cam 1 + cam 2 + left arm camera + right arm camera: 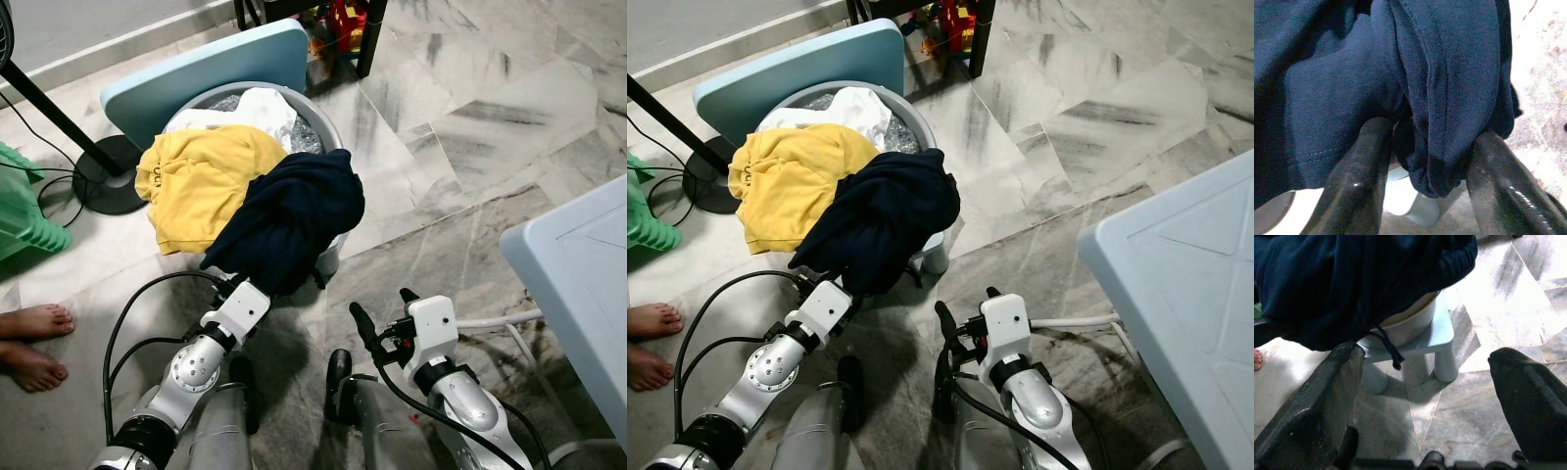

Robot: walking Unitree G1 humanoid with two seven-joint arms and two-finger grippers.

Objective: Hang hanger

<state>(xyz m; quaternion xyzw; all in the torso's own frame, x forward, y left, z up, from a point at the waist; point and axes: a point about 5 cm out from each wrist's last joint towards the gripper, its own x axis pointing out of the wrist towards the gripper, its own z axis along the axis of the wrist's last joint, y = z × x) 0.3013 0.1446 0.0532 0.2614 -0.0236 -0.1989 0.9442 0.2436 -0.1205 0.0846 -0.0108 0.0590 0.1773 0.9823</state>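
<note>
A navy garment (pixel 294 215) hangs over the front rim of a grey laundry basket (pixel 321 116). A yellow garment (pixel 201 176) and a white one (pixel 257 108) also lie in the basket. My left gripper (pixel 257 279) reaches up under the navy garment. In the left wrist view a thick fold of the navy cloth (pixel 1449 98) is pinched between my left gripper's (pixel 1425 161) two black fingers. My right gripper (pixel 382 308) hovers well above the floor, right of the basket, open with nothing in it. Ahead of my right gripper (pixel 1425 382) is the hanging navy cloth (pixel 1352 279).
The basket stands on a small light-blue stool (pixel 1442 333). A light-blue panel (pixel 196 73) leans behind the basket, beside a black fan base (pixel 103 181). A person's bare feet (pixel 34 343) are at the left. A pale blue table (pixel 578 284) edges in at the right. The floor is marble tile.
</note>
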